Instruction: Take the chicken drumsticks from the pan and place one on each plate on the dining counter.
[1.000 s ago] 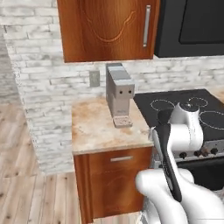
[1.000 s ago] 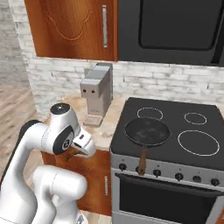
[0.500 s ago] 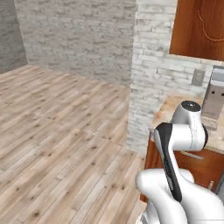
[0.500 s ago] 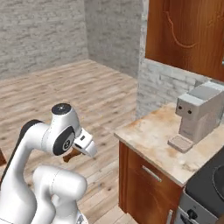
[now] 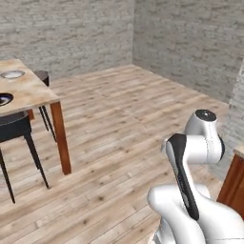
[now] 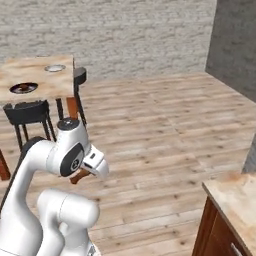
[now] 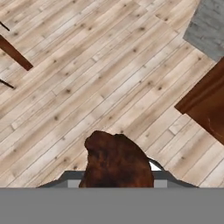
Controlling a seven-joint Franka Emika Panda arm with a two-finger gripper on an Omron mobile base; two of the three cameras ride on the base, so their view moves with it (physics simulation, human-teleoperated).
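The step in hand is the carry: a chicken drumstick (image 7: pixel 117 159) sits gripped between the jaws, its glossy reddish-brown bulk rising at the bottom of the hand view with plank floor (image 7: pixel 87 74) beneath it. In the right base view a brown tip of the same drumstick (image 6: pixel 79 176) pokes out under the white hand, so the gripper (image 6: pixel 86 172) is closed on the meat, held close to the arm's own body and high above the floor.

The dining desk (image 6: pixel 45 82) stands well ahead of the jaws and off to their left, across open floor. On it lie 2 plates. The dark blue-rimmed plate (image 6: pixel 23 88), on the nearer part of the desk, appears to carry something dark reddish already, which I judge to be the 1st drumstick, though it is too small to be sure. The light grey-white plate (image 6: pixel 54 68) lies farther from the jaws, toward the desk's far end, and looks bare. In the left base view both plates show at the left edge: the pale one (image 5: pixel 12 74) and the dark one (image 5: pixel 4 99). A dark chair (image 6: pixel 30 114) stands against the desk's near side, between the jaws and the blue-rimmed plate.

If that reading holds, this is the 2nd delivery. The next move calls for bringing the base near the desk, reaching past the chair and the occupied plate, lowering the drumstick over the pale plate, and only then parting the jaws.
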